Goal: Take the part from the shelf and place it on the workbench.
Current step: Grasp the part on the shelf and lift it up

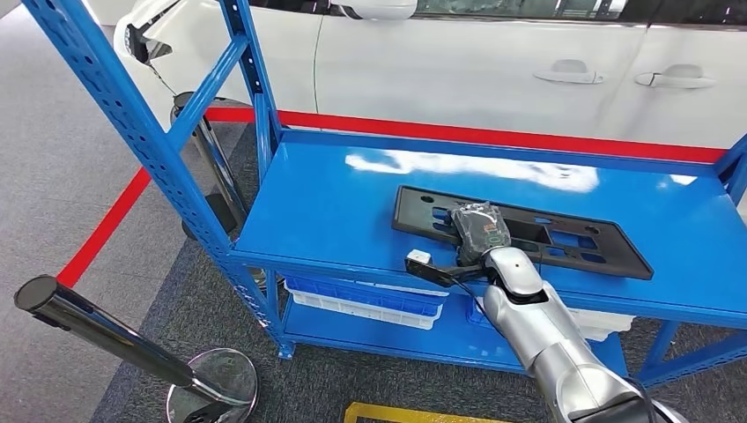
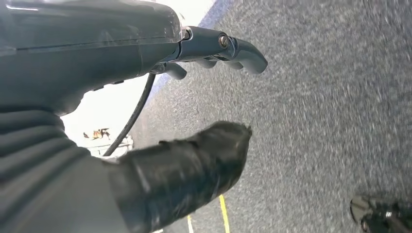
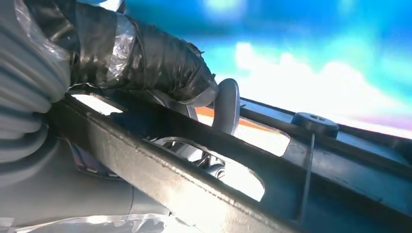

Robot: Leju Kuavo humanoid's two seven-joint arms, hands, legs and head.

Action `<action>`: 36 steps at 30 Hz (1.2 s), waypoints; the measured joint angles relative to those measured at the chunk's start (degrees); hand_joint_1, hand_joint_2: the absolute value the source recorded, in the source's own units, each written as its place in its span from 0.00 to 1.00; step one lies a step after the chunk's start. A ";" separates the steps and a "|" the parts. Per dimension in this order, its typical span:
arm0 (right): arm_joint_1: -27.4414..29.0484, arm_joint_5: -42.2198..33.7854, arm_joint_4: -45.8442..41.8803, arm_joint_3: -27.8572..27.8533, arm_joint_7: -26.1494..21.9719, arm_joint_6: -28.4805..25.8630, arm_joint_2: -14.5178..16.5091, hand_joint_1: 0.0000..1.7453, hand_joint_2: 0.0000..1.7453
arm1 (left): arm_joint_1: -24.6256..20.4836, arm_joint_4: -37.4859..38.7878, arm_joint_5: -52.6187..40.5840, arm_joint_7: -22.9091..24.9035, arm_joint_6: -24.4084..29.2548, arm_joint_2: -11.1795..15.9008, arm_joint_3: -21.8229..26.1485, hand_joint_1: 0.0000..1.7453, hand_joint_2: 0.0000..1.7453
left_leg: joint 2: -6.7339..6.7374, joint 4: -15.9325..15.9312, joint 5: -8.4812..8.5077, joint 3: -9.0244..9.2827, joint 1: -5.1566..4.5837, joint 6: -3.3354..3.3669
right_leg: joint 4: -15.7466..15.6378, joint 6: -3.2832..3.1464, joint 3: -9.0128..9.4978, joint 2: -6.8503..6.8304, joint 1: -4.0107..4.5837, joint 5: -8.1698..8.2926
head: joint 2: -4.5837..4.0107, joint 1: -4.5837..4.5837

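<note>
Resting on the near edge of the flat black plastic frame part with rectangular cutouts (image 1: pixel 528 231), the right hand (image 1: pixel 480 231) has its fingers closed around the part's rail. In the right wrist view the tape-wrapped thumb (image 3: pixel 145 58) presses one face of the part (image 3: pixel 160 160) and grey fingers show through a cutout on the other face, so the part is gripped. The part is held above the glossy blue metal shelf top (image 1: pixel 352 203), long side running across it, with the grip at the part's left-centre portion. The silver right arm (image 1: pixel 546 335) comes up from the near side of the part. A small white-tipped black tab (image 1: pixel 417 259) sits just left of the hand, at the shelf's front lip.

The left hand (image 2: pixel 194 97) hangs over grey carpet (image 2: pixel 316 121), thumb and fingers apart, nothing between them.

Relative to the part: white and blue plastic bins (image 1: pixel 366 301) sit on the lower shelf level below and to its left. Blue perforated uprights (image 1: pixel 132 123) stand further left. A chrome stanchion post with round base (image 1: pixel 132 344) is on the floor well to the near left. A red barrier belt runs behind the shelf, and beyond it is a white car body with door handles (image 1: pixel 573 70).
</note>
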 joint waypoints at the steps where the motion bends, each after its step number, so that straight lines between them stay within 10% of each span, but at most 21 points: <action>1: 0.56 0.19 -1.96 0.10 0.15 -1.15 -0.31 1.00 1.00 | 0.16 0.00 -0.08 -0.03 0.37 0.01 -0.07 0.00 1.00 | 0.00 0.00 0.00 -0.01 0.00 0.00 | 0.00 0.00 -0.02 0.00 0.00 0.00 | 0.00 -0.01; 11: 4.19 18.43 -19.20 3.04 9.01 -17.87 -4.13 1.00 1.00 | 1.54 0.00 -0.27 0.21 2.28 0.00 -0.96 0.00 1.00 | -0.01 0.05 0.00 -0.25 -0.02 0.00 | -0.01 0.00 -0.26 0.00 -0.03 0.00 | 0.00 -0.01; 19: 5.11 22.36 -30.23 8.72 17.00 -18.46 -8.43 1.00 1.00 | 2.01 0.00 -0.66 0.21 2.86 0.02 -1.55 0.00 1.00 | -0.10 0.43 0.01 -0.77 -0.11 0.04 | -0.04 0.35 -0.51 -0.08 -0.20 0.23 | 0.00 -0.01; 26: -0.55 22.37 -31.16 24.24 27.60 -18.47 -13.47 1.00 1.00 | 1.63 0.00 -1.04 0.09 1.98 0.04 -2.69 0.00 1.00 | 0.00 0.25 1.42 -1.59 -0.02 0.99 | -0.36 1.49 -1.16 0.04 -0.33 1.21 | 0.00 0.01; 32: -1.01 22.39 -29.39 28.97 26.03 -18.54 -15.25 1.00 1.00 | 1.31 0.01 -1.15 -0.03 1.20 0.00 -3.64 0.00 1.00 | 0.30 -0.15 2.87 -3.07 0.66 1.85 | 14.29 2.95 -8.49 0.01 -1.20 -5.03 | 0.00 0.03; 36: -1.00 22.39 -28.57 29.78 25.75 -18.55 -15.84 1.00 1.00 | 1.29 0.02 -1.17 -0.05 1.03 0.00 -3.79 0.00 1.00 | 0.26 1.80 1.85 -4.03 1.23 0.70 | 6.34 3.56 -5.33 -0.33 -1.88 1.30 | 0.00 0.05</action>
